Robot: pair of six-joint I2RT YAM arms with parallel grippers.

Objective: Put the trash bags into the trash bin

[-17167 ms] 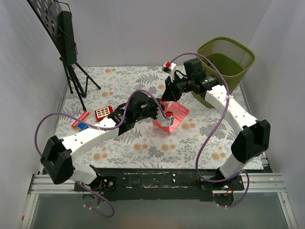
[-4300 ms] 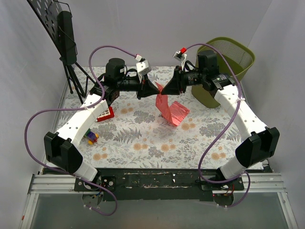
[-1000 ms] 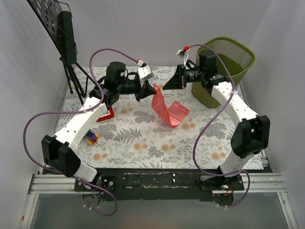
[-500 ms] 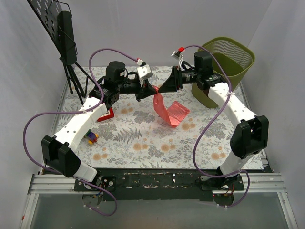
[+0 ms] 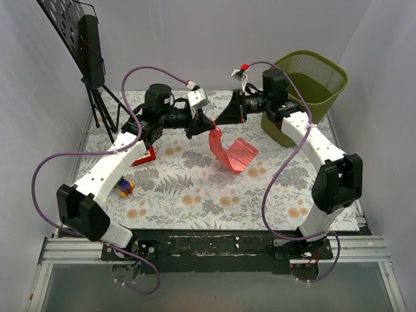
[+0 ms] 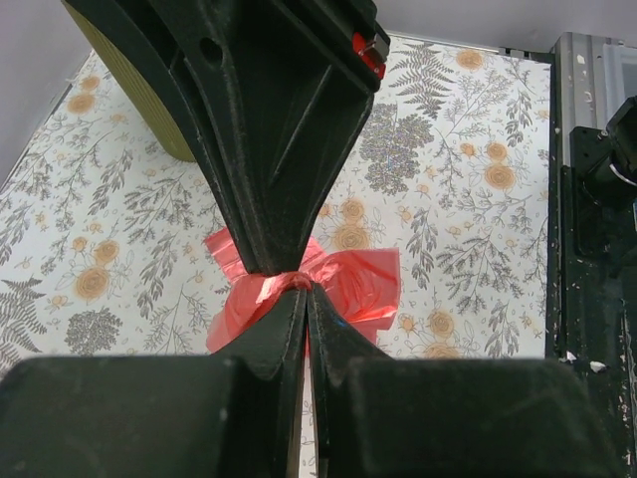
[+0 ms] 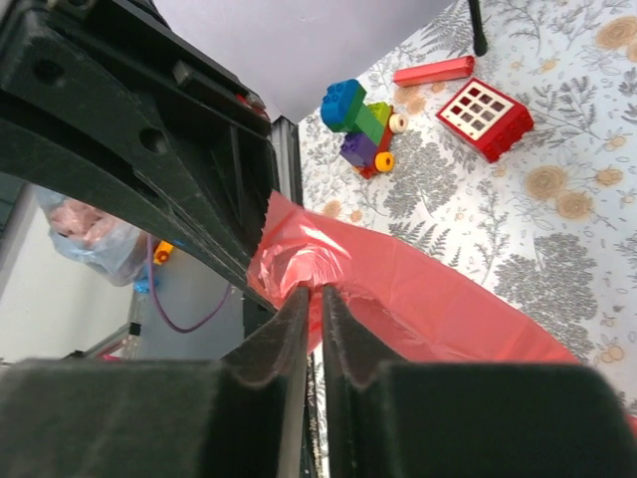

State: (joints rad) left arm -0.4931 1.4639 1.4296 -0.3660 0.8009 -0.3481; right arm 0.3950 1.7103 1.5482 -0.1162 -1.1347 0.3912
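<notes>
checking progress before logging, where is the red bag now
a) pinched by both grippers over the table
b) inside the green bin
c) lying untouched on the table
a: the left gripper and the right gripper both pinch the top edge of the trash bag, outside the trash bin.

**Table (image 5: 195, 195), covered with a floral cloth, and the objects resting on it.** Far right corner: olive mesh bin (image 5: 312, 65), standing upright. Centre: lower part of the red bag (image 5: 239, 156) lying on the cloth, its upper end raised clear of it. Left: flat red toy (image 7: 486, 113) with white buttons, a red stick (image 7: 433, 71) near it, and a cluster of coloured blocks (image 5: 123, 187) nearer the front edge. Far left corner: feet of a black stand (image 5: 104, 110).
</notes>
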